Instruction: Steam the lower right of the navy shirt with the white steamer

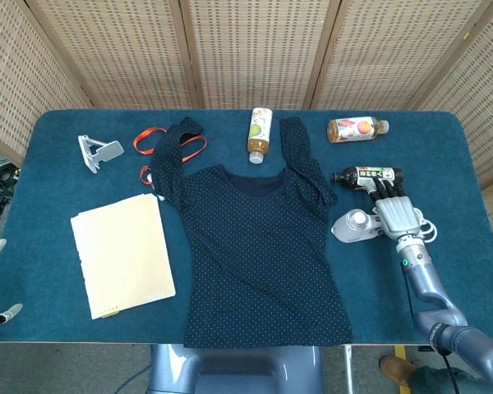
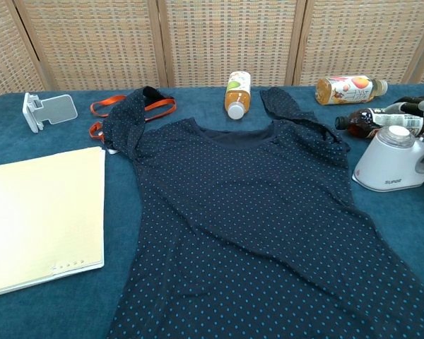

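The right hand (image 1: 399,218) is gripping the white steamer (image 1: 357,226), just right of the navy shirt (image 1: 259,246); its left edge is lifting.

Quick count of what's on the table: three drink bottles, namely a green-label one (image 1: 260,134) lying by the collar, an orange-label one (image 1: 357,129) on its side, and a dark one (image 1: 366,176) below that. One navy polka-dot shirt (image 1: 259,246) spread flat. One white steamer (image 1: 357,227). One cream notebook (image 1: 122,254). One orange lanyard (image 1: 160,144). One grey phone stand (image 1: 97,153). And one robot hand (image 1: 399,217) clearly in frame, over by the steamer.
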